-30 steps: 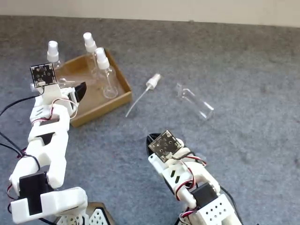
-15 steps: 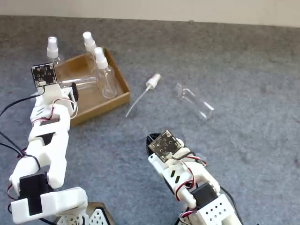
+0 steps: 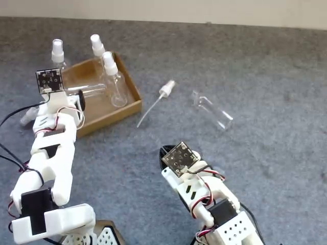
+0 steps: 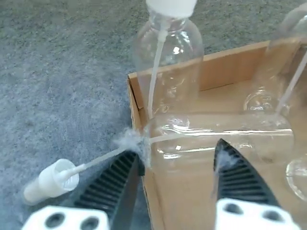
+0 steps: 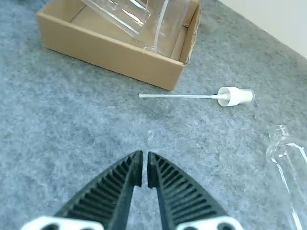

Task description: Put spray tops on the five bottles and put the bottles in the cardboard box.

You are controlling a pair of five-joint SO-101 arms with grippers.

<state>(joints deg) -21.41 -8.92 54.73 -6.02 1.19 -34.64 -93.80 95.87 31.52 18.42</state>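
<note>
Left pincer (image 4: 178, 151): released, jaws apart, low over the left side of the cardboard box (image 3: 112, 116). Just past its tips an uncapped bottle (image 4: 216, 134) lies on its side in the box, and a loose spray top lies across the box wall (spray head (image 4: 50, 179) outside over the bench (image 3: 265, 61)). Two capped bottles stand upright in the box: one (image 3: 113, 81) toward the right wall, one (image 3: 98, 51) by the far wall. A third capped bottle (image 3: 57, 55) stands at the far left corner. In or out of the box, can't tell.

Right pincer (image 5: 145, 158): clenched on nothing, over the bench, well apart from the box.

Another loose spray top (image 3: 166, 89) lies on the bench just right of the box. Another uncapped bottle (image 3: 213, 111) lies on its side further right, near that top, not touching.
</note>
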